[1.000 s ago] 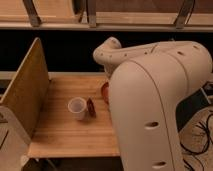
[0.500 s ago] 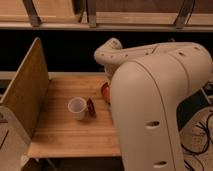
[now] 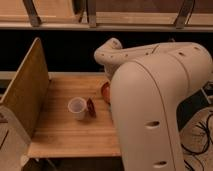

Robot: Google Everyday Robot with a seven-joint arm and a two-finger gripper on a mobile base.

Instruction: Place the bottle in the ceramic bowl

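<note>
One sliver of reddish-orange ceramic bowl [image 3: 105, 92] behind the bulky arm [image 3: 155, 100]; tool hidden, state beyond telling.

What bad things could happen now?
The robot's big cream arm hides most of the round reddish-orange ceramic bowl, and the gripper and bottle are out of sight, so a drop could miss. The white translucent cup and small dark red object sit close beside the bowl and might get knocked on the wooden table.

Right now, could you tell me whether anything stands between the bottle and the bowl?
I cannot tell: the arm hides the end effector, the bottle and most of the bowl. The cup stands beside the bowl, apart from it.
</note>
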